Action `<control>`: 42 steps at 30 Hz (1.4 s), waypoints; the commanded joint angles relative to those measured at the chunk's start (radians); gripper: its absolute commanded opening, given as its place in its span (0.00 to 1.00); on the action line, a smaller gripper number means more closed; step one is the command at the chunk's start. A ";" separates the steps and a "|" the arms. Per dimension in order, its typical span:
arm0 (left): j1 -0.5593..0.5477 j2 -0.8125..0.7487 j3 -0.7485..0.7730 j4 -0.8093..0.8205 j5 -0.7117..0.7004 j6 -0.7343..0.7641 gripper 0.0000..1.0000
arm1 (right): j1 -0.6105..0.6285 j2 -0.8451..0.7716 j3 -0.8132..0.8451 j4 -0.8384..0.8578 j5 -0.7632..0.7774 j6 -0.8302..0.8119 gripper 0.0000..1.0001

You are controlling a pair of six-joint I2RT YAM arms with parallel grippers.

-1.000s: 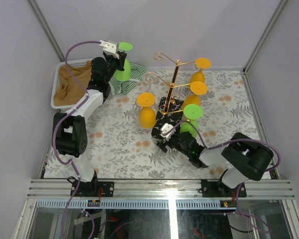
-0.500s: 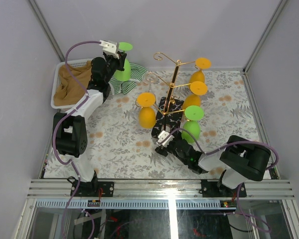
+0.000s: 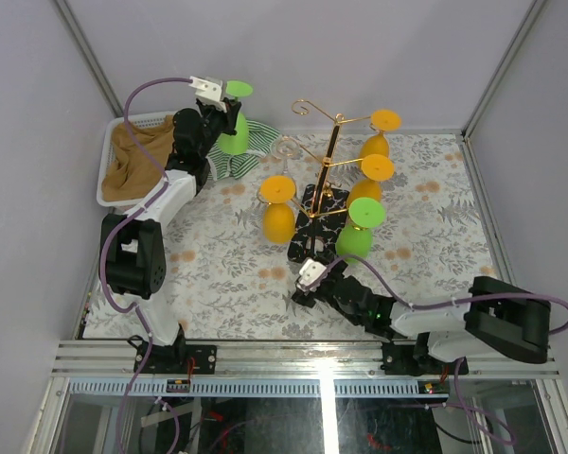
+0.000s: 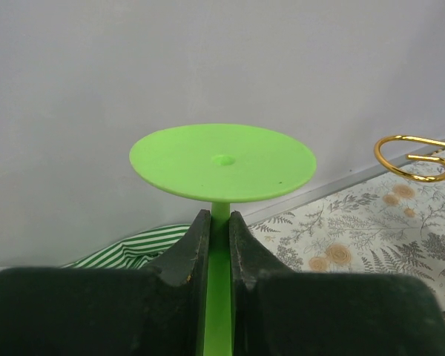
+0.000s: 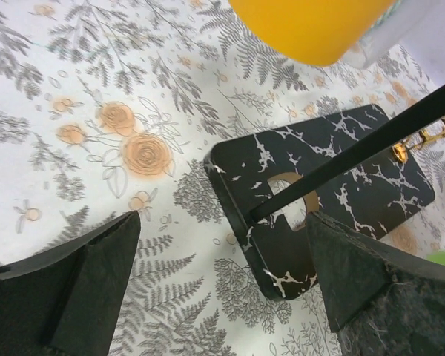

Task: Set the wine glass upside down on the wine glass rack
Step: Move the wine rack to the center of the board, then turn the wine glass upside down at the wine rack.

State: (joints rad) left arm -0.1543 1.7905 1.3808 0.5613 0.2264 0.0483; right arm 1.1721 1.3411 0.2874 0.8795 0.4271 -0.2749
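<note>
Lime-green wine glass, gold wire rack on white-veined black base, orange glasses, grey-fern, peach-rose tablecloth, green-and-white striped cloth

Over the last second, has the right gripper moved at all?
Yes. The right gripper has pulled back from the rack's black base toward the near side, with its jaws wide open and holding nothing.

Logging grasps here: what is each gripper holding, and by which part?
Left gripper pinches the green wine glass by its stem; right gripper holds nothing.
</note>
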 commanded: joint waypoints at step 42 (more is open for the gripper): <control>0.010 -0.034 -0.181 0.201 0.312 -0.081 0.00 | -0.112 -0.036 0.969 -0.606 -0.114 -0.056 0.99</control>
State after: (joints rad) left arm -0.1543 1.7309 1.2003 0.5903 0.4599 0.0231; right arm 1.1385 1.2823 1.1110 0.3058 0.3771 -0.3664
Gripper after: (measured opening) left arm 0.071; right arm 0.993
